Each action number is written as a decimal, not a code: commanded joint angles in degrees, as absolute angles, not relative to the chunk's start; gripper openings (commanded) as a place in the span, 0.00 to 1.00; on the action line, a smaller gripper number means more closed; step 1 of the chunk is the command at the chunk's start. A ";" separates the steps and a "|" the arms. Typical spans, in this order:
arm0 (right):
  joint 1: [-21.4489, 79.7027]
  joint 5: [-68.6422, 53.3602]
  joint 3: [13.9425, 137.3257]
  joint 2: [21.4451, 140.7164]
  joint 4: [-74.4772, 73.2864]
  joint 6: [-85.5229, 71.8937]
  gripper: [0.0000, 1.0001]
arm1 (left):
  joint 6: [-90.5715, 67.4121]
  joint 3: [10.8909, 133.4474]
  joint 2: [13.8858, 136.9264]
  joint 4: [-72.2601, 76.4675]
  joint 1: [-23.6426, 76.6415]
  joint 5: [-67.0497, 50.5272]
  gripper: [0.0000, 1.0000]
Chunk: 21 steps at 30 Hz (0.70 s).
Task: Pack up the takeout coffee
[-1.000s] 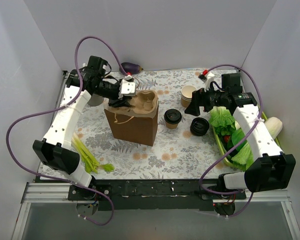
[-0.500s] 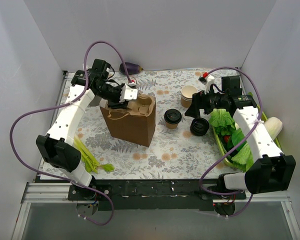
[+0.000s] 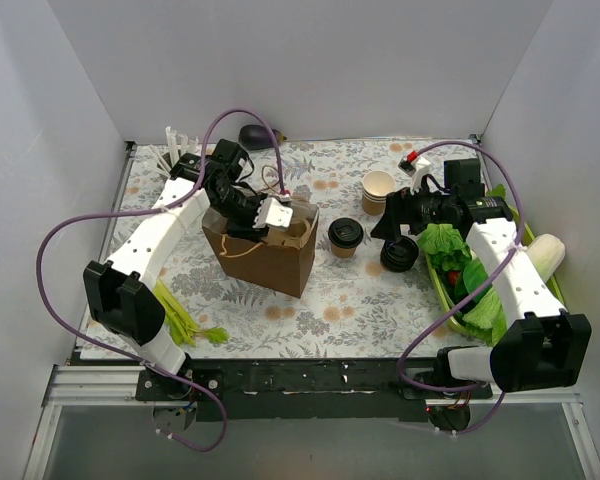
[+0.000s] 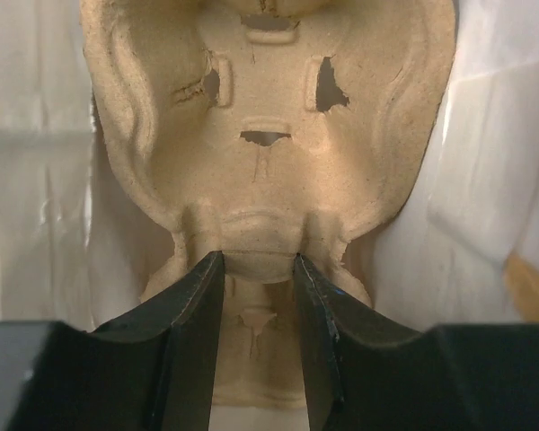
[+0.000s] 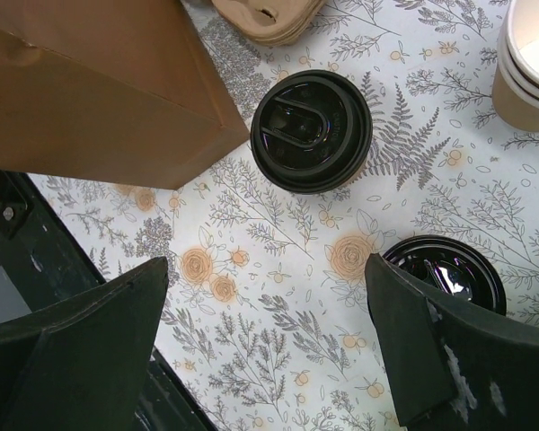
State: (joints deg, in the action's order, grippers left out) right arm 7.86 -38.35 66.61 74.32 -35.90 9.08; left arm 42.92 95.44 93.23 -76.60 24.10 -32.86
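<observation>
Centrally, we see the takeout coffee [image 3: 345,236] standing upright on the floral table [image 3: 360,295], just right of the brown paper bag [image 3: 265,260] and apart from it. Our left tool [image 4: 259,269] is closed narrowly on the moulded pulp cup carrier [image 4: 265,153] at the bag's mouth. Our right tool [image 5: 265,337] hovers wide open, holding nothing, above the table near the coffee, beside the loose black lids [image 5: 445,278] and stacked cups [image 3: 378,190].

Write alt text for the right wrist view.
The lidded takeout coffee stands on the floral tablecloth, seen from above, ahead of the open right gripper. The brown paper bag is at upper left, loose black lids at lower right, stacked lidless cups at upper right.
</observation>
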 commanded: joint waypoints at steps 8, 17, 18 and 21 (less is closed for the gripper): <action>6.94 -40.25 64.25 71.63 -33.66 7.91 0.98 | 39.72 90.46 88.16 -79.10 25.57 -28.83 0.00; 6.68 -40.78 64.07 72.16 -33.40 7.82 0.98 | 32.87 88.52 86.40 -79.10 26.63 -25.22 0.00; 6.59 -40.87 63.72 72.16 -33.05 7.65 0.98 | 33.05 87.46 85.96 -79.01 26.63 -25.49 0.00; 6.59 -41.04 63.54 72.51 -32.96 7.21 0.98 | 32.00 84.38 86.04 -78.58 26.89 -26.63 0.00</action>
State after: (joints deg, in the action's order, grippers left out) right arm 7.07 -39.44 63.83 72.90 -35.00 8.14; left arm 34.17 87.18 89.10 -76.49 26.52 -26.17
